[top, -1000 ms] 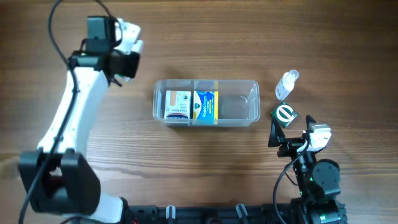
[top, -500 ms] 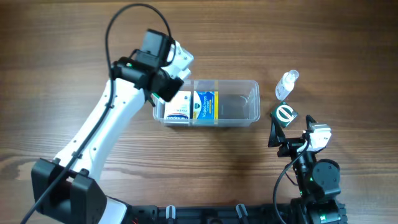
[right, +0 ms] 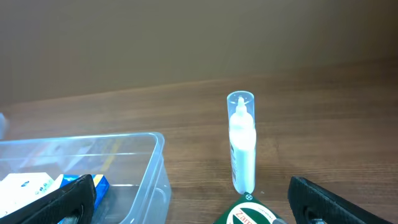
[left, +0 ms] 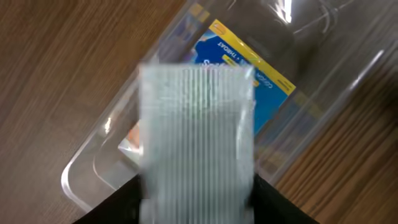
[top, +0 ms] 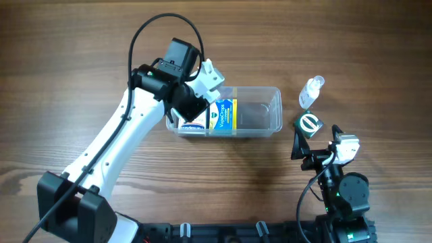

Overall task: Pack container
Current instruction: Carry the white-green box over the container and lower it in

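The left fingers [top: 212,75] are swinging in from the left and hovering over the container [top: 278,111], lying in the middle of the bench [top: 54,54]; they grip a pale ribbed pack. The right fingers [right: 62,202] are sitting spread apart.

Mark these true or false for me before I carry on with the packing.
1. Two boxes sit in the left end of the container. True: a white box and a blue and yellow box.
2. The small clear bottle is in the container. False: it stands on the table, to the container's right.
3. The right gripper is open. True.
4. The left gripper is empty, over the container's right end. False: it grips a pale ribbed pack over the left end.
5. The green box is packed. False: it lies on the table by the right gripper.
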`<state>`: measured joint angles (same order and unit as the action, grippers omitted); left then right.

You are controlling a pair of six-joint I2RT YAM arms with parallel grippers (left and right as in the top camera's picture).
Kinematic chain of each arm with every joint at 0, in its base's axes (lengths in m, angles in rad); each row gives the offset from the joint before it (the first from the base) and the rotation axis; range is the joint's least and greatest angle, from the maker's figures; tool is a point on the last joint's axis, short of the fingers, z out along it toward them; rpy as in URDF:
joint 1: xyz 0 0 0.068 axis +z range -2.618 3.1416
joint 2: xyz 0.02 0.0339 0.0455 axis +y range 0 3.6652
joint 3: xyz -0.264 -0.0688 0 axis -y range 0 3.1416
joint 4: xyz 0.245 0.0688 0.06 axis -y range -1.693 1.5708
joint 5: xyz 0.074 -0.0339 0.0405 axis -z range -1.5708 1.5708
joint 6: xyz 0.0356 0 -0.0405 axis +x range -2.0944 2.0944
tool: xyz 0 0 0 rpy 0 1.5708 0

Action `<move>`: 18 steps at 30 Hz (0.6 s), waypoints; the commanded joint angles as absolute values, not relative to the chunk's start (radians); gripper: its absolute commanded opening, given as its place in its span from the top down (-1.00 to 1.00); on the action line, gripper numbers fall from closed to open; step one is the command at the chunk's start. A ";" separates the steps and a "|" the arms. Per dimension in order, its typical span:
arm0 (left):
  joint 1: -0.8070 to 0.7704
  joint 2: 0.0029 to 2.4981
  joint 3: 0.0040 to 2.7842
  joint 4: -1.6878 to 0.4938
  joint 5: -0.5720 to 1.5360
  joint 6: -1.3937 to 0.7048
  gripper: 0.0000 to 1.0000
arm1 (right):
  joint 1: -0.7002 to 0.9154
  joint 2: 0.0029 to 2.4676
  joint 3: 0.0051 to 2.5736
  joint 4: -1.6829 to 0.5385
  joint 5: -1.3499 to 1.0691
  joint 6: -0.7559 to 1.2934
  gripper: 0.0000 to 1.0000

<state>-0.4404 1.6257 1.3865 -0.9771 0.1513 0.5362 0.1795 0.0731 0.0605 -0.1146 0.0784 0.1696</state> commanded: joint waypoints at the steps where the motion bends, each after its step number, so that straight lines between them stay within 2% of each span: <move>1: -0.443 1.633 1.385 -0.980 0.204 0.607 -0.09 | 0.176 0.070 0.057 -0.110 0.066 0.159 -1.00; 8: -0.443 1.695 1.385 -0.969 0.220 0.730 -0.38 | 0.176 0.070 0.057 -0.110 0.066 0.159 -0.99; 12: -0.443 1.707 1.385 -0.952 0.221 0.728 -0.42 | 0.176 0.070 0.057 -0.110 0.066 0.159 -0.99; 15: -0.440 1.683 1.387 -0.903 0.220 0.664 -0.33 | 0.176 0.070 0.057 -0.110 0.066 0.159 -0.99; 18: -0.413 1.613 1.389 -0.773 0.213 0.470 -0.40 | 0.176 0.070 0.056 -0.110 0.066 0.159 -0.99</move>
<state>-0.4385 1.6958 1.3846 -0.8524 0.2005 0.6502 0.1795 0.0731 0.0605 -0.1150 0.0784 0.1696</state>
